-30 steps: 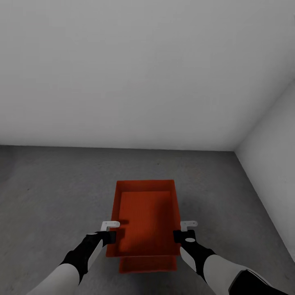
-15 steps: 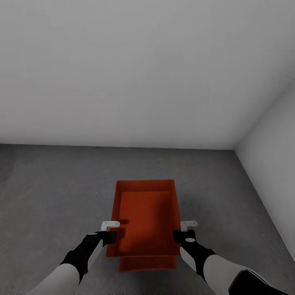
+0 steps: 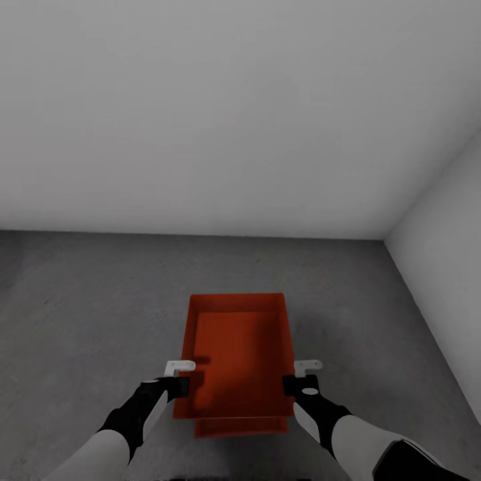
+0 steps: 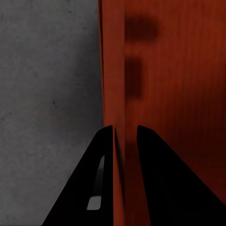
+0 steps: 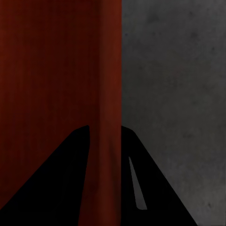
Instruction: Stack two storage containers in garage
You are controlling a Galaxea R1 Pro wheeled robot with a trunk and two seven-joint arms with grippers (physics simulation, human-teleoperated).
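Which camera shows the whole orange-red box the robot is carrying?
The head view: the orange-red rectangular open-top bin shows whole, held between both grippers. The left wrist view and right wrist view show just a pinched side wall each.

The lower storage container (image 3: pixel 240 427) is almost wholly covered by the upper storage container (image 3: pixel 237 347); only a strip at its near end shows, so how squarely the two sit cannot be told. In each wrist view the container wall fills only part of the gap between the fingers. Both forearms run off the head view's bottom edge.
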